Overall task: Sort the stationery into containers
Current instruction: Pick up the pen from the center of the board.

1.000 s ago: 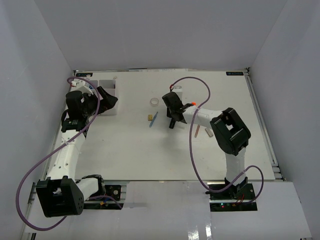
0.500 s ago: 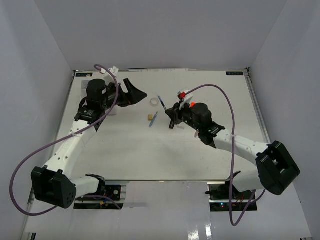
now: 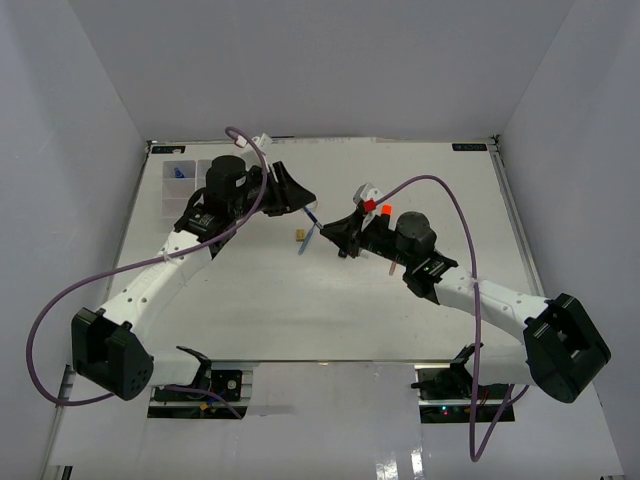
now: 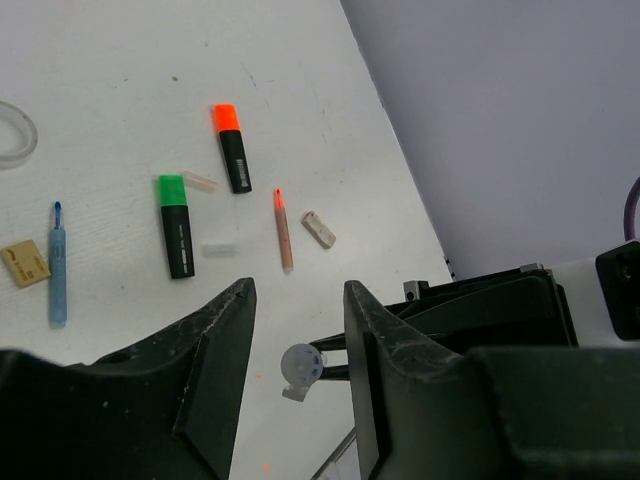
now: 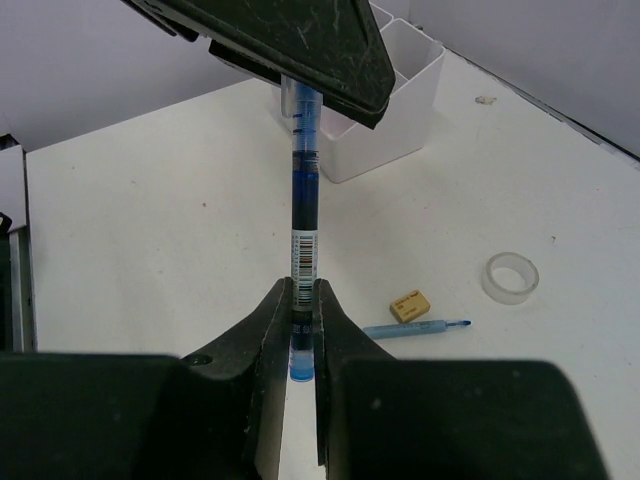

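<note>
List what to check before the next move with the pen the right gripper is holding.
1. Right gripper grips the blue pen: ok, shut on its lower end.
2. Left gripper open: ok, there is a clear gap in the left wrist view.
3. Pen's far end inside the left gripper: cannot tell, that gripper hides it.
4. Organiser tray upright with its tops open: ok.
5. All stationery sorted: not ok, tape ring and light blue pen lie loose.

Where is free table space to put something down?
Bare: the near table between the arm bases, and the far right beyond the cable. Crowded: the centre, where left gripper and right gripper meet near the tan block, loose pen and tape ring.
</note>
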Controlling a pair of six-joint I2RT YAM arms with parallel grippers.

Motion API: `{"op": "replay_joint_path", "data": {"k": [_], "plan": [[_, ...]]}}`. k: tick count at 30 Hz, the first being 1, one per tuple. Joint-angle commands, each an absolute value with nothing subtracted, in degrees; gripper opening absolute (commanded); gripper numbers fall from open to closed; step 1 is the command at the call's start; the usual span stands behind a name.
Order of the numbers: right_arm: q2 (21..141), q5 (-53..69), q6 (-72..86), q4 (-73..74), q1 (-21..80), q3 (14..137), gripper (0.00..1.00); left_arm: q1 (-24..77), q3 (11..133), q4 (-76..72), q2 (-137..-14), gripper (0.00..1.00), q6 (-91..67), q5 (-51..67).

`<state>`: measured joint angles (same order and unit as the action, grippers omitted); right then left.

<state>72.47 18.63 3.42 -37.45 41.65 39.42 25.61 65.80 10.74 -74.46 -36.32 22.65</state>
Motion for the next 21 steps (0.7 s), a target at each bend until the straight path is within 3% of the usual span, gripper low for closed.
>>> {"op": "replay_joint_path", "data": {"k": [1,6,9,12,13,15,19,21], "plan": [[71.0,20.2,2.5,-41.3,41.8,38.8,0.08,26.9,68.0,10.4,-73.7,0.50,-36.2,20.9],[71.5,19.5,2.6,-41.9,41.7,38.4,0.09,27.5,68.1,10.2,-73.5,0.19,-36.2,20.7],[71.5,19.2,2.7,-42.1,41.7,38.3,0.15,27.6,67.9,10.3,-73.2,0.11,-36.0,20.6],[71.3,18.1,2.7,-41.3,41.7,38.4,0.41,27.5,67.6,10.2,-72.8,0.10,-35.1,18.2],[71.1,16.9,2.6,-40.9,41.7,38.3,0.58,27.5,67.6,10.5,-72.6,0.10,-34.6,17.1],[70.3,14.6,2.5,-39.1,41.7,38.0,0.80,27.5,67.8,11.2,-72.0,0.10,-32.6,11.8],[68.3,10.4,2.4,-34.6,41.4,36.9,0.98,25.5,69.8,12.1,-71.6,0.10,-27.5,3.0],[66.5,8.0,2.0,-31.7,41.2,35.8,0.91,20.9,70.8,11.6,-71.9,0.10,-26.5,1.8]]}}
